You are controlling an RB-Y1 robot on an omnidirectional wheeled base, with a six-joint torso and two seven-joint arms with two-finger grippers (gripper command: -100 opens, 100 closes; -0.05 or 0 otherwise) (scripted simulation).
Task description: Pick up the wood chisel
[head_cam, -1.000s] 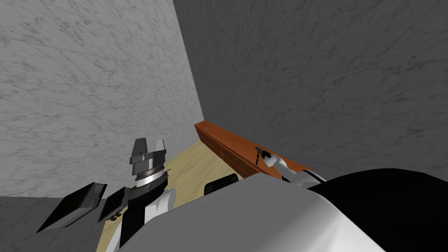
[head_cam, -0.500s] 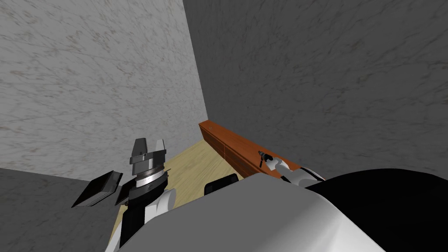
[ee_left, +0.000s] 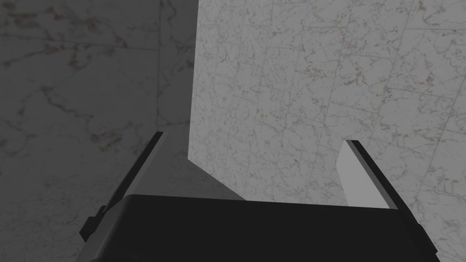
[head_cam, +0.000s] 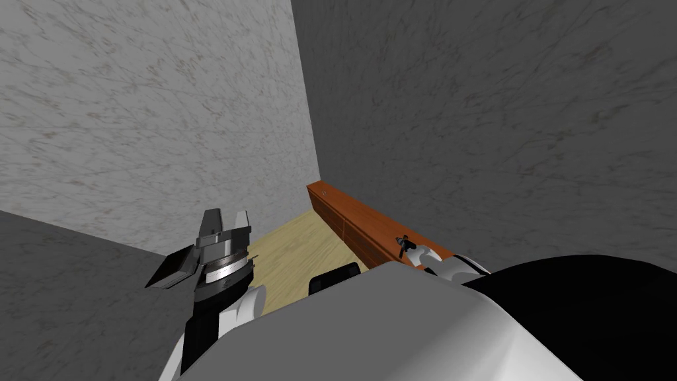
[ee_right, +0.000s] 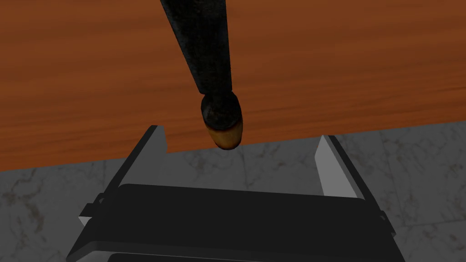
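A long, reddish-brown wooden cabinet (head_cam: 357, 210) with drawer fronts runs along the dark wall, and the right arm reaches out over its top; the right jaws stand wide apart with nothing gripped, their two grey fingers (ee_right: 332, 168) flanking empty space; the left jaws, raised beside the chest and well away from the work, are also apart and empty. The wood chisel (ee_right: 207, 68) is seen against the cabinet's top (ee_right: 341, 68); it is a dark, slim shaft running straight away from the right jaws; its rounded, amber-tipped butt end (ee_right: 223, 129) points back at them. That end sits just ahead of the fingertips, roughly midway between the two fingers and a shade nearer one of them; it is not yet inside the jaws and touches neither finger. I judge the step in hand to be the final line-up before the grasp; the approach looks close to done, but the closing and the lift are not yet begun. The next move calls for a short advance along the tool's length until the fingers straddle the handle; a small sideways correction would centre it; the fingers must stay low enough to catch the narrow, round handle without scraping the wood, and only then should they close.
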